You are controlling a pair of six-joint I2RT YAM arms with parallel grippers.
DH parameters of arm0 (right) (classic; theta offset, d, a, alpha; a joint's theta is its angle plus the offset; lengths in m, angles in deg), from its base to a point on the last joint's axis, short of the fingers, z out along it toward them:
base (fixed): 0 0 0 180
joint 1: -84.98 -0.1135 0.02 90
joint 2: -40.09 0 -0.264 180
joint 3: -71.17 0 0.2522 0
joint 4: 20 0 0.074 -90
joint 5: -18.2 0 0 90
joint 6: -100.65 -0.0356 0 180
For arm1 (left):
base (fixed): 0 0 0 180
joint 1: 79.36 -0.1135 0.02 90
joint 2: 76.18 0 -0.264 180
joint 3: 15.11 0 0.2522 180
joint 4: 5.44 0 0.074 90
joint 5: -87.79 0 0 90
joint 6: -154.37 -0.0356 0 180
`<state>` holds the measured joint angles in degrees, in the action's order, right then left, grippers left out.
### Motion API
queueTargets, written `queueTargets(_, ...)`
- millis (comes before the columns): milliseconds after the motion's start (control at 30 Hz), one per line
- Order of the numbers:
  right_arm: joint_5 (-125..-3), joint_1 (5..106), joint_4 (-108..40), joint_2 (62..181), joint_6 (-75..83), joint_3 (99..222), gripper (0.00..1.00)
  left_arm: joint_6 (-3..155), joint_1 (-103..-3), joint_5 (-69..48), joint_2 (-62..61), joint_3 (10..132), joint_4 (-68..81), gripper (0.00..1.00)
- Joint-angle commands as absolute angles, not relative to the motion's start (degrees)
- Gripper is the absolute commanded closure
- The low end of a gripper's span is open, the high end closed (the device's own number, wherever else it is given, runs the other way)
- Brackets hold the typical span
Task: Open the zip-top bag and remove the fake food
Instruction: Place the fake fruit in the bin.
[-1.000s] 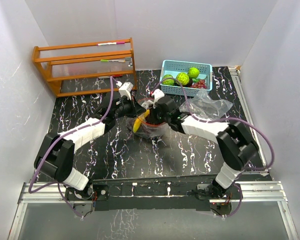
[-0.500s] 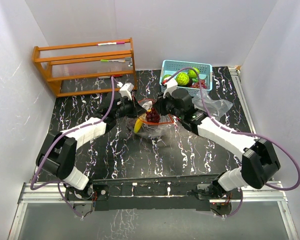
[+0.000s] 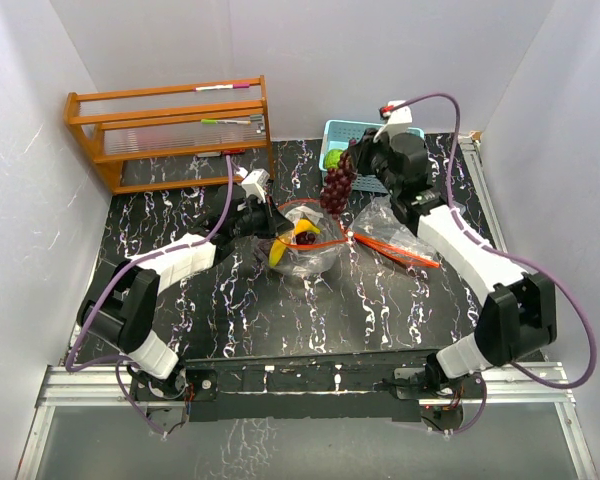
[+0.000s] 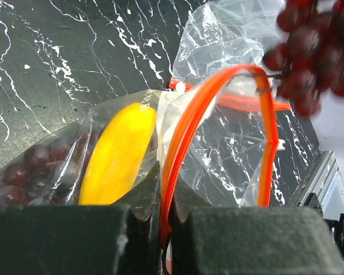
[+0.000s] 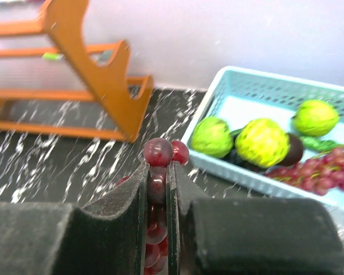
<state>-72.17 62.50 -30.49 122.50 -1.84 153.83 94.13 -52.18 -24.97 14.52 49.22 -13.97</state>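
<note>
R arm (image 3: 450,235) raised, R end effector (image 3: 348,165) tight on grapes (image 3: 336,187); L end effector (image 3: 270,222) tight on bag (image 3: 312,262).

Robot lab test cell, white panel walls (image 3: 25,150), aluminium frame (image 3: 60,380), black marbled tabletop (image 3: 230,320)

Open orange-rimmed zip-top bag (image 3: 315,262) with yellow banana (image 4: 117,152) inside, dark purple grapes (image 3: 336,188) aloft nearby.
</note>
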Motion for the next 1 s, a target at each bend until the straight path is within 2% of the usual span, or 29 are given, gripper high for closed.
queueTargets(0, -79.12, 65.32, -21.43, 127.04, -0.46, 160.80, 0.92, 93.57, -52.02, -24.29, 13.79, 49.77, -13.77, 1.00)
queueTargets(267, -96.49, 65.35, -4.73, 136.10, 10.14, 160.80, 0.92, 92.67, -52.02, -23.65, 14.03, 50.22, -12.91, 1.00)
queueTargets(600, -107.17, 64.76, 27.15, 145.35, 29.16, 156.48, 0.93, 92.85, -52.02, -24.55, 14.64, 50.46, -12.88, 1.00)
queueTargets(800, -111.12, 64.76, 34.00, 148.44, 38.85, 158.59, 0.92, 92.67, -52.03, -24.36, 14.91, 50.50, -12.56, 1.00)
queueTargets(967, -112.50, 65.26, 38.32, 156.29, 46.60, 163.51, 0.92, 92.94, -52.02, -25.10, 15.36, 50.71, -12.75, 1.00)
